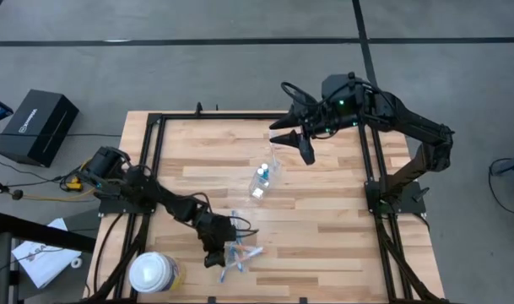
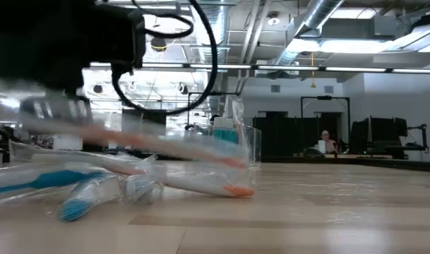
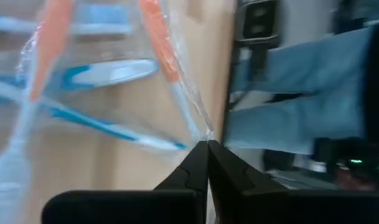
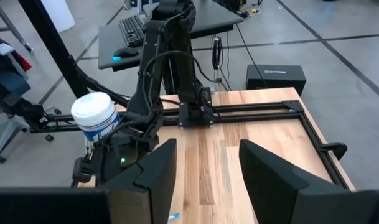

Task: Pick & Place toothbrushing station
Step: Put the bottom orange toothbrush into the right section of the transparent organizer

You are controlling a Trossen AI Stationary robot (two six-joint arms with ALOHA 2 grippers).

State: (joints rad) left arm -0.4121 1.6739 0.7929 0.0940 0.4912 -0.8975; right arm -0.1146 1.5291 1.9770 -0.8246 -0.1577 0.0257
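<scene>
Broadly, the counter [image 1: 324, 211] carries a clear cup [image 1: 262, 179] at its middle. Near the front edge, the left end effector [image 1: 224, 252] is pressed together, pinching wrapped toothbrushes [image 1: 240, 255], likely for lifting. The right end effector [image 1: 292, 141] hovers spread, waiting.

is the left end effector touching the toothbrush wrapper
Touching. In the left wrist view the left end effector has its fingers shut on the edge of the clear toothbrush wrapper, pinching the plastic at the tips.
</scene>
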